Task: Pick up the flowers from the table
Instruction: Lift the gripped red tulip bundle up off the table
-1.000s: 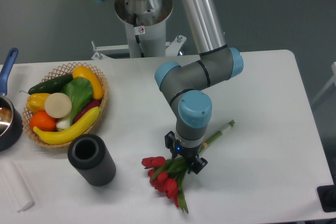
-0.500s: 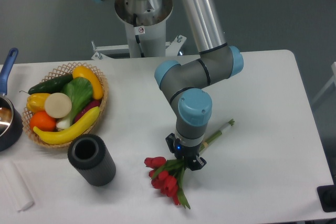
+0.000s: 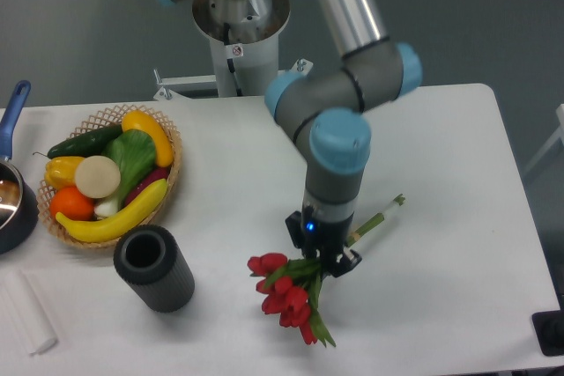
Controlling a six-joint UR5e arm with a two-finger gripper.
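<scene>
Under hand point(image 3: 322, 257), flowers point(image 3: 289, 295) diagonal, blooms lower-left.

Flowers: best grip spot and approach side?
Take the flowers from above, across the stem bundle just behind the red heads, where the pincer sits now. The stems run diagonally up-right in a narrow bunch; the heads are bulky and fragile.

You're looking at a robotics lab: the arm's pedestal point(image 3: 240, 46) is bolted behind a bare white table point(image 3: 458, 156), grey backdrop wall point(image 3: 79, 15), and prop food fills a woven basket point(image 3: 172, 143)
</scene>
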